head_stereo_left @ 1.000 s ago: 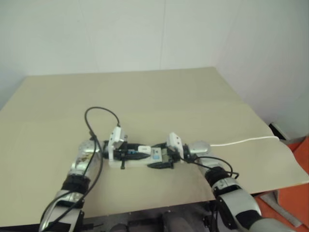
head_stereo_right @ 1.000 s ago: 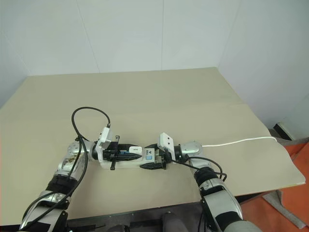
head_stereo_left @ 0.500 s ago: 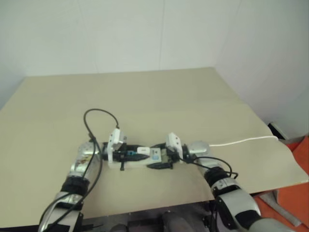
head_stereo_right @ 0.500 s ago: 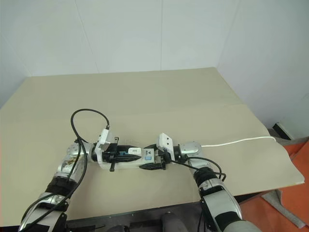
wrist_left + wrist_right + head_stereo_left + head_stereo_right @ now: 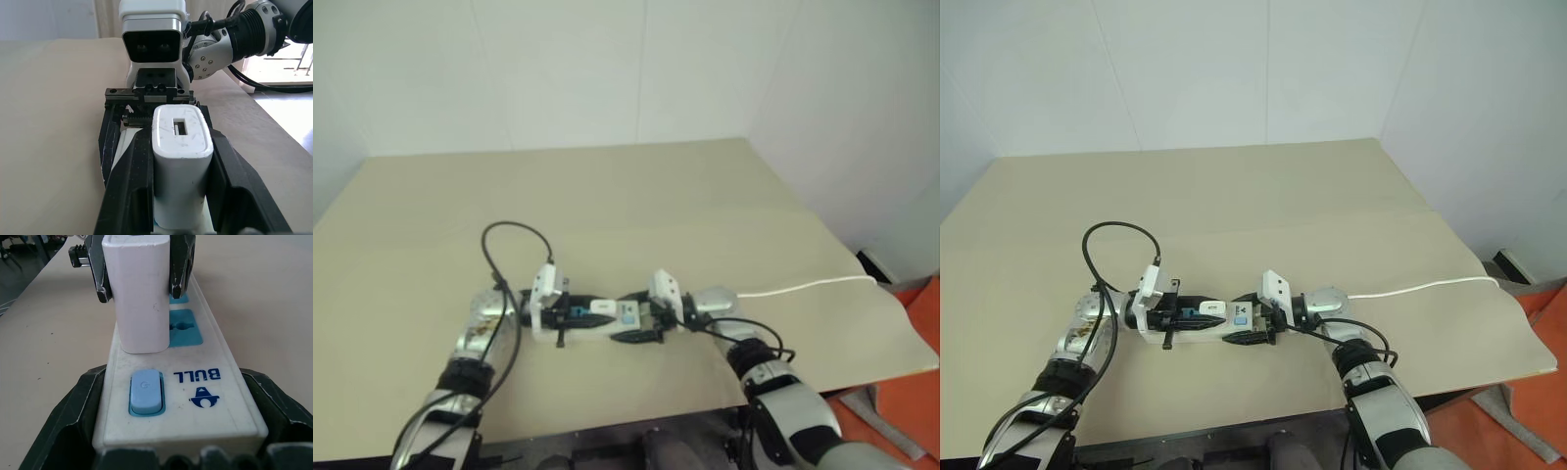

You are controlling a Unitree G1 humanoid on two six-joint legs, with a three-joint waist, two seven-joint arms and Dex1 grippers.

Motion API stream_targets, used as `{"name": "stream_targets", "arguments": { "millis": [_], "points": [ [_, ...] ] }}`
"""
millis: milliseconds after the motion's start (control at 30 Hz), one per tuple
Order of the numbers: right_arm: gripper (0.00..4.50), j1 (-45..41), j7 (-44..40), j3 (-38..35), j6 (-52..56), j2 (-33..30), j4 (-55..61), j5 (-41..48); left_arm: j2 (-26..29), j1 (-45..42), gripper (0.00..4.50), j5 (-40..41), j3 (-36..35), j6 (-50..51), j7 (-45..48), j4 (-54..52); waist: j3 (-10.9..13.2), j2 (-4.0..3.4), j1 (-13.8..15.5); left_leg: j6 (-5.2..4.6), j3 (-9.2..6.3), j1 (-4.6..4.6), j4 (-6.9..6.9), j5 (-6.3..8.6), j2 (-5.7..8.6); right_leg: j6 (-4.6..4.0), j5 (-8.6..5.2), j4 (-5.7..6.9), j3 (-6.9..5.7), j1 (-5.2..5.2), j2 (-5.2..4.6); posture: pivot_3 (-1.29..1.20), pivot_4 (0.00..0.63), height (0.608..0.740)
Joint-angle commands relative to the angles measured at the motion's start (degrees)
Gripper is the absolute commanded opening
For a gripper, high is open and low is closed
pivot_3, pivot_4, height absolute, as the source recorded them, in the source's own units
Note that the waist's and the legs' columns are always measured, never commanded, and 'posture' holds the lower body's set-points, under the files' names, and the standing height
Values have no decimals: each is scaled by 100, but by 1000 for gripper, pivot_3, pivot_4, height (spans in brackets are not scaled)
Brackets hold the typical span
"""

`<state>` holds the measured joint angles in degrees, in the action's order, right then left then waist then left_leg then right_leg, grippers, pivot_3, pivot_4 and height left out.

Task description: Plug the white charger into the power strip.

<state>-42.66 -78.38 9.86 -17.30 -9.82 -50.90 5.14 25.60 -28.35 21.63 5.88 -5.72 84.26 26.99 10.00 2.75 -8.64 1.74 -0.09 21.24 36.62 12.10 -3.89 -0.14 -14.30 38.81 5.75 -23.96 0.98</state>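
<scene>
The power strip [image 5: 1197, 332] lies flat near the tan table's front edge, and its blue switch [image 5: 145, 392] faces my right wrist camera. My right gripper [image 5: 181, 433] is shut on that switch end, one black finger against each long side. The white charger [image 5: 182, 161] stands upright on the strip beside a blue socket [image 5: 185, 327], its lower end against the strip's top face. I cannot tell whether its prongs are in. My left gripper [image 5: 1199, 314] is shut on the charger [image 5: 1213, 307], reaching in level from the left.
A thin white cord [image 5: 1430, 286] runs from behind my right wrist to the table's right edge. A black cable [image 5: 1116, 230] loops above my left forearm. Bare tan table [image 5: 1253, 196] stretches back to the white walls.
</scene>
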Motion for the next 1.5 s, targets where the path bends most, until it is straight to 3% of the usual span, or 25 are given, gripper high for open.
{"name": "stream_targets", "arguments": {
  "millis": [33, 167, 500, 533, 667, 800, 900, 1233, 1500],
  "points": [
    [3449, -10, -117, 65, 23, 56, -50, 7, 373, 504, 1012, -523, 200, 193, -96, 386, -4, 0, -3, 0, 0, 0, -1, 0, 0, 0, 0, 0, 1, 2, 0, 0, 150, 740],
    [3449, -38, -123, 62, 13, 57, -75, 8, 424, 559, 1012, -534, 250, 253, -108, 284, -12, -1, -14, 0, 5, -13, -25, 0, 1, -2, -2, -6, 10, 16, 3, 0, 150, 740],
    [3449, -117, -157, 76, -17, 74, -166, 8, 551, 202, 4304, -484, 255, 194, 135, 214, -36, -46, -5, 0, 8, -18, -34, 0, 8, -3, -3, -17, 20, 21, 4, 0, 150, 740],
    [3449, -116, -159, 78, -19, 77, -170, 7, 552, 177, 4451, -453, 220, 187, 142, 182, -36, -46, -5, 0, 8, -18, -34, 0, 8, -4, -3, -17, 20, 21, 4, 0, 150, 740],
    [3449, -108, -167, 92, -15, 93, -159, -1, 747, 64, 4451, -253, 43, 282, 319, -193, -36, -45, -11, 0, 8, -14, -34, 0, 7, -4, -3, -20, 21, 18, 4, 0, 150, 740],
    [3449, -130, -204, 116, 78, 94, -173, -14, 1503, -167, 4451, -40, -59, 579, 801, -760, -32, -42, -24, 0, 4, -6, -33, 0, 2, -3, -2, -15, 27, -27, 17, 0, 150, 740],
    [4454, -152, -215, 100, 93, 81, -182, -11, 1874, -235, 4500, 206, -165, 756, 824, -1025, -27, -41, 2, 0, 2, 0, -33, 0, 1, -3, -2, -21, 25, -31, 15, 0, 150, 740],
    [4454, -146, -287, -59, 221, -308, 391, 149, 2550, -76, 4500, 532, -933, 743, 820, -1264, 17, -29, 24, 0, 9, 11, -32, 0, 6, -3, -2, -27, 24, -39, 4, 0, 150, 740],
    [4454, 259, -396, -363, 867, -1157, 1725, 604, 2928, 824, 4500, 871, -1677, 1101, 635, -1916, 28, -32, 169, 0, 8, 110, -18, -1, 8, -2, 1, -27, 16, -124, -5, 0, 150, 740]
  ]
}}
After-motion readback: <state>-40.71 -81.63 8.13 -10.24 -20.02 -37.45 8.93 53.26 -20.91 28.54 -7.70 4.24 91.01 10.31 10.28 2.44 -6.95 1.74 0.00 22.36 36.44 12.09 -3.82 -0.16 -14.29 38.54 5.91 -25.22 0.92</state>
